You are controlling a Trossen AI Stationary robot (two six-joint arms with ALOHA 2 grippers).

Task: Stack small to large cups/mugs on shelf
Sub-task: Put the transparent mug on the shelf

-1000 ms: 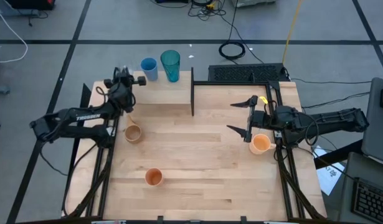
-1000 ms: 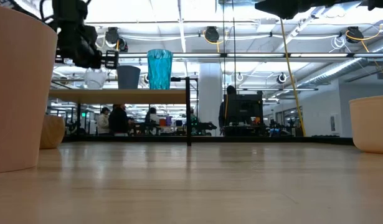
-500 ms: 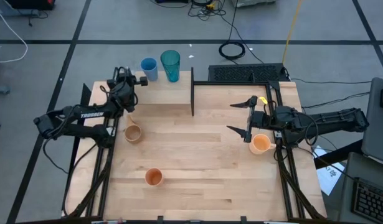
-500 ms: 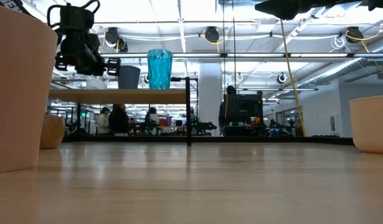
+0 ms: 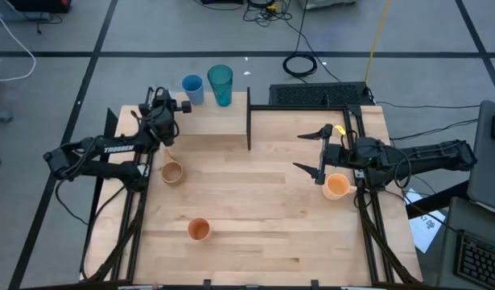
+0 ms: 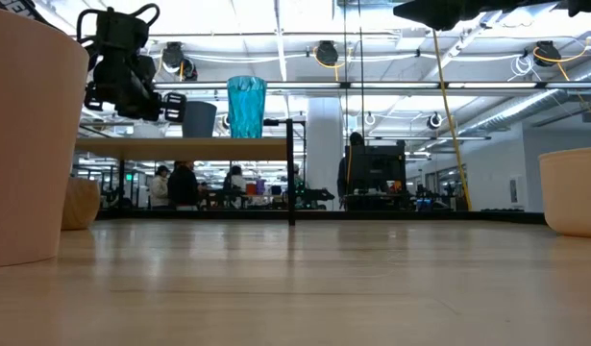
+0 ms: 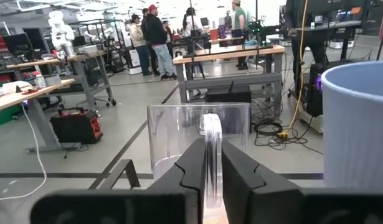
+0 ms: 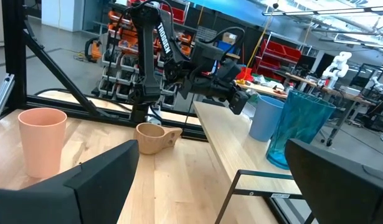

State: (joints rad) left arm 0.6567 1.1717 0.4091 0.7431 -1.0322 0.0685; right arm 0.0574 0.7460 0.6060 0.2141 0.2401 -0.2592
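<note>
My left gripper (image 5: 167,105) hovers level over the left end of the shelf (image 5: 211,121), shut on a clear cup (image 7: 179,140). Just beyond it on the shelf stand the shorter blue cup (image 5: 192,88) and the teal tumbler (image 5: 220,84). The tan handled mug (image 5: 172,172) and the orange cup (image 5: 199,229) sit upright on the tabletop. My right gripper (image 5: 313,150) waits open at the right, above the peach-orange mug (image 5: 336,186). My left gripper pinches a thin upright part of the clear cup (image 7: 211,134) on its near side, between its two fingers; whether this is a handle or the wall cannot be told. The fingers come in level. The cup stays upright; I cannot tell whether its base touches the shelf.
A thin black upright (image 5: 249,119) marks the shelf's right end, with a black rail (image 5: 303,107) running along the table's far right. In the low view the orange cup (image 6: 26,135) looms close. People stand in the room beyond.
My left gripper has sunk a little over the shelf's left end, still shut on the clear cup. My right arm has kept still.
</note>
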